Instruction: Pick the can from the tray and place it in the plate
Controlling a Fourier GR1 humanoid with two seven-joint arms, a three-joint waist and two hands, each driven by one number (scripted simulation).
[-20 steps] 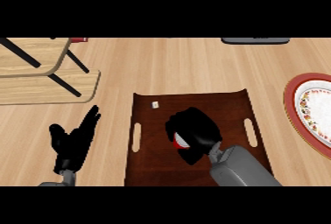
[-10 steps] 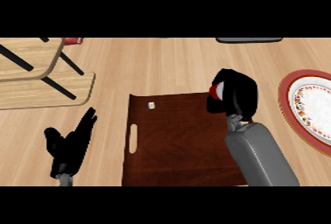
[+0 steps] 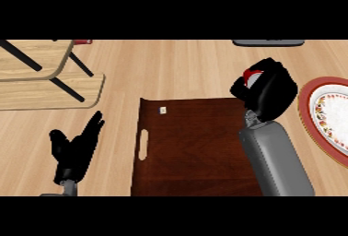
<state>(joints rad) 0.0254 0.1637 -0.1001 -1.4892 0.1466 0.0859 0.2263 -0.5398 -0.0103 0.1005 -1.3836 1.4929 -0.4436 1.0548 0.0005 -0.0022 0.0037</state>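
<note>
The right hand (image 3: pixel 268 90), fingers wrapped round the can (image 3: pixel 253 76), has lifted off the tray (image 3: pixel 190 152) toward the plate (image 3: pixel 326 115) at three o'clock; the left hand (image 3: pixel 76 147) rests open.

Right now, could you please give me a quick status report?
Right hand curled round can, off the tray. Left hand open, resting. Plate unobstructed.

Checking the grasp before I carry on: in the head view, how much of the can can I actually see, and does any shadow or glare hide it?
Head view: even light, no glare; the right hand curls round the can, leaving only a red and pale sliver visible; plate cut off by the right edge; left hand rests open beside the tray.
</note>
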